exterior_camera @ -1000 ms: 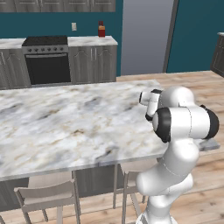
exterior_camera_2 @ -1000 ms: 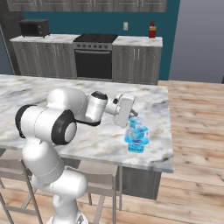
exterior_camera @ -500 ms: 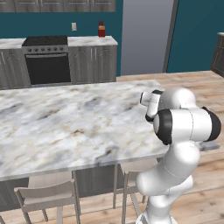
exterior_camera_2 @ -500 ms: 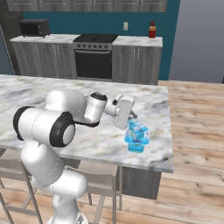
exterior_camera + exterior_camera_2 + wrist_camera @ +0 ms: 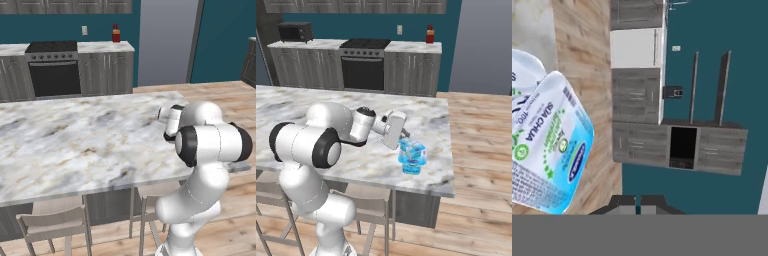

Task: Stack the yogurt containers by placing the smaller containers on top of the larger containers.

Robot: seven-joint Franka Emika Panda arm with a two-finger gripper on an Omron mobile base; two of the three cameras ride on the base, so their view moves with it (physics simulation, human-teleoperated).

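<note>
Two light-blue yogurt containers sit close together near the right front corner of the marble island (image 5: 356,165). In the right base view the larger container (image 5: 412,151), with a greenish patch, overlaps the smaller container (image 5: 411,169) just below it, and I cannot tell how they touch. In the hand view, rolled on its side, a pale lid with green print (image 5: 549,145) fills the left, and a second container (image 5: 523,75) peeks out behind it. My gripper (image 5: 405,134) hovers just left of the pair, shut on nothing. Its fingertips (image 5: 628,201) rise pressed together at the bottom.
The island's right edge (image 5: 448,150) drops to wood floor just past the containers. Stools (image 5: 55,225) stand along the near side. A stove (image 5: 363,62), a microwave (image 5: 295,31) and a red bottle (image 5: 429,34) are on the far counter.
The hand has shifted only slightly beside the containers. The containers stay where they were, and the gripper stays shut.
</note>
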